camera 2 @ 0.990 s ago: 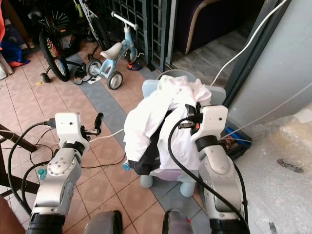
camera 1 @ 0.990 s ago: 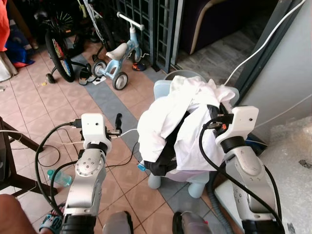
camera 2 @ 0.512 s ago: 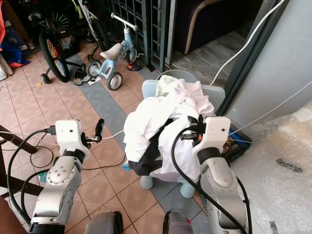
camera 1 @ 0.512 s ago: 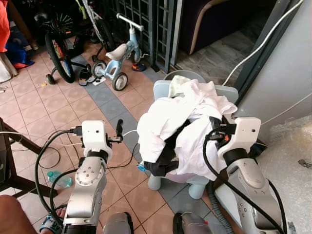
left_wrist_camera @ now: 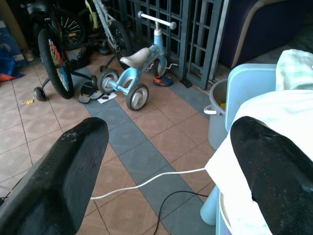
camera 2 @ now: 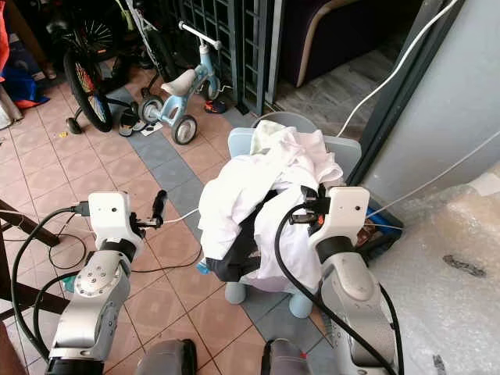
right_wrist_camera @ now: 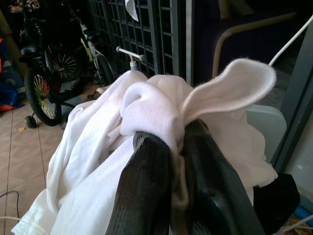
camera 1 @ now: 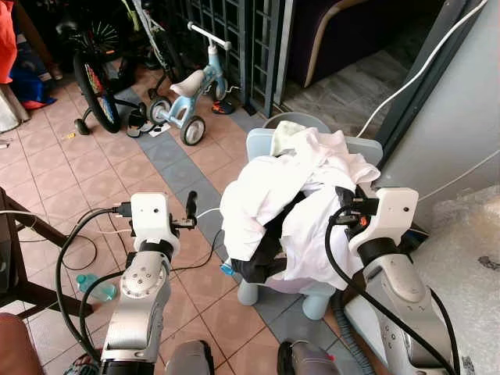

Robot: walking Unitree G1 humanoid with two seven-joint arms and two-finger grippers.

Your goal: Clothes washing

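On chair (camera 1: 262, 144) — right gripper (right_wrist_camera: 175, 147) pinching clothes (camera 1: 266, 195)

Open tiled floor (camera 1: 117, 168) lies left of the clothes pile (camera 1: 289, 195) (a white cable (left_wrist_camera: 146, 181) crosses it); beyond it, the tricycle (camera 1: 187, 86) and metal grille (camera 1: 242, 39) block passage.

I see a pale blue plastic chair (camera 1: 262, 145) standing on the tiled floor (camera 1: 94, 176), heaped with white clothes (camera 1: 269, 191) over a dark garment (camera 1: 262, 262) — a pale green cloth (camera 1: 286, 131) tops its back. On the tiles nearby — a white cable (left_wrist_camera: 146, 181) and a plastic bottle (camera 1: 95, 285).
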